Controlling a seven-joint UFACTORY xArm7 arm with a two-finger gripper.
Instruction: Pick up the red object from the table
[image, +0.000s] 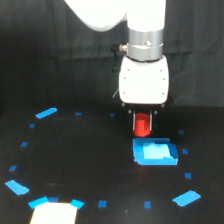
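While the red object (142, 125) hangs upright, long axis approx vertical, its top sits tucked under the white gripper body between the jaws (142, 119). Jaws look clenched on the red object, gap approx its width; dark fingers show at either side near the top, blurry. Whether its base touches anything can't be told; it sits just above the blue square (155, 152) in the exterior view. Black table (90, 165) carries blue tape marks in a ring, plus a white patch (54, 212) at the bottom edge.
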